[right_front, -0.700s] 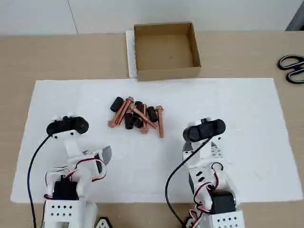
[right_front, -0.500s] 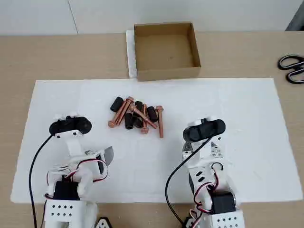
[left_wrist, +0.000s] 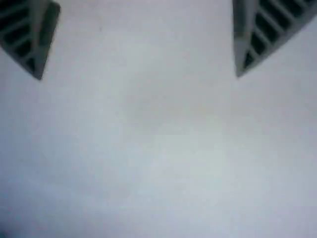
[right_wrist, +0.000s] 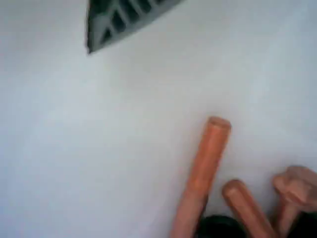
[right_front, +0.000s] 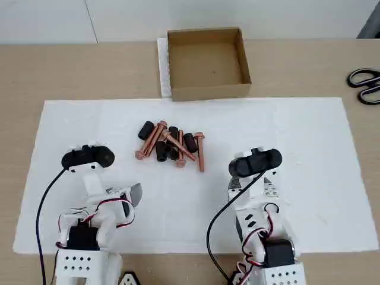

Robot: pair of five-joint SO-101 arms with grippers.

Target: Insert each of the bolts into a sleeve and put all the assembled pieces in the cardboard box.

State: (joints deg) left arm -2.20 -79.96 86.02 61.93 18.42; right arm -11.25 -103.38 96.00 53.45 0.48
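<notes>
White mat (right_front: 285, 154) holds five bolts (right_front: 200, 151), five sleeves (right_front: 145, 130).

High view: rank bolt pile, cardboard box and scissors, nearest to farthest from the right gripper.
1. Bolt pile, on the white sheet beside the right gripper.
2. Cardboard box, beyond the sheet's far edge.
3. Scissors, at the table edge, far right.

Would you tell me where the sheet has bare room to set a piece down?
The white foam sheet is bare right of the heap of copper bolts and black sleeves, left of it, and between the left arm and right arm. Crowded: the heap; the cardboard box is empty.
</notes>
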